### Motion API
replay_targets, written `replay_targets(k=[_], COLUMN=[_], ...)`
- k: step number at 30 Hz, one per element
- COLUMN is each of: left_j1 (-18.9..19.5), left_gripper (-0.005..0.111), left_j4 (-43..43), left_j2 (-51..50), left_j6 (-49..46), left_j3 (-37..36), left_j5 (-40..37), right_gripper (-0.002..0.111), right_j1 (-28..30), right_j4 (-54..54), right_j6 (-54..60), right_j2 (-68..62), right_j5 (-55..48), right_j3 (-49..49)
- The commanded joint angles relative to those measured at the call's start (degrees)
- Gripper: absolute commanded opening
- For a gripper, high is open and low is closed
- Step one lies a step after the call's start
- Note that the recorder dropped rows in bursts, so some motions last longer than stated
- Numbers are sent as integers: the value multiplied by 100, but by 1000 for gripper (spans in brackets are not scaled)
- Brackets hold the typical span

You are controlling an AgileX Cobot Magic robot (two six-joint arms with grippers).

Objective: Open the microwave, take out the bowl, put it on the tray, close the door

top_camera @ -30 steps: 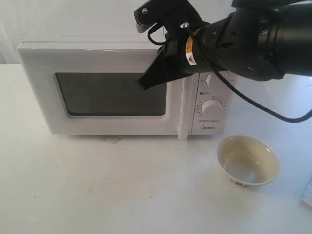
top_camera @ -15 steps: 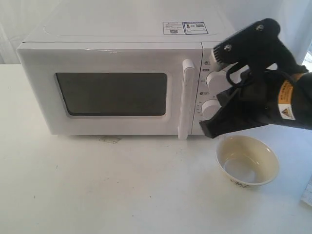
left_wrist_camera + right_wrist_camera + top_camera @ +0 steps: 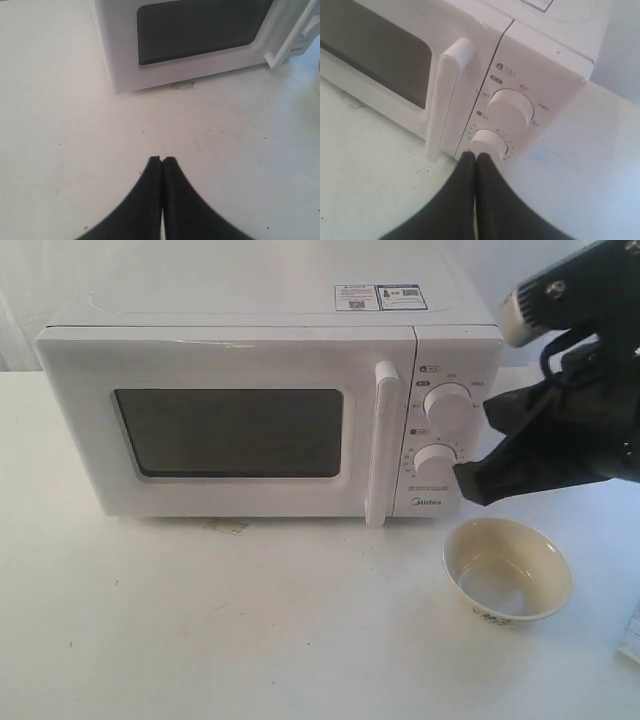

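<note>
The white microwave stands at the back of the table with its door closed and the bar handle flush. The cream bowl sits upright on the table in front of the control panel, outside the microwave. My right gripper is shut and empty, its tip just right of the lower dial and above the bowl; in the right wrist view the gripper points at that dial. My left gripper is shut and empty over bare table in front of the microwave. The tray is out of view.
A small scuff marks the table below the door. A sliver of a white object shows at the right edge. The table is white and reaches the front of the view.
My right arm has swung from in front of the door window to the right and downward, ending beside the control panel above the bowl. It stayed shut. The bowl and door have not moved.
</note>
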State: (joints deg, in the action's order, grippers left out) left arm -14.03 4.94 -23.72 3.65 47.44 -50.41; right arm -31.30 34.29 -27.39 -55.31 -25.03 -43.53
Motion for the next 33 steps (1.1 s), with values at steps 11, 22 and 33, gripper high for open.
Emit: replay_targets(k=[11, 22, 33], left_j1=[-37, -37, -37], left_gripper=[0, 0, 0], left_j4=[42, 42, 42], left_j2=[38, 38, 38], left_j6=[22, 22, 22], left_j3=[-10, -10, -10], left_j5=[-27, -27, -27], right_gripper=[0, 0, 0], right_j1=[540, 1398, 1398], right_j4=[242, 176, -1775], right_j6=[46, 165, 2688], right_j2=[2300, 3069, 3057], right_j5=[1574, 2398, 2339], right_j3=[1328, 2757, 2822])
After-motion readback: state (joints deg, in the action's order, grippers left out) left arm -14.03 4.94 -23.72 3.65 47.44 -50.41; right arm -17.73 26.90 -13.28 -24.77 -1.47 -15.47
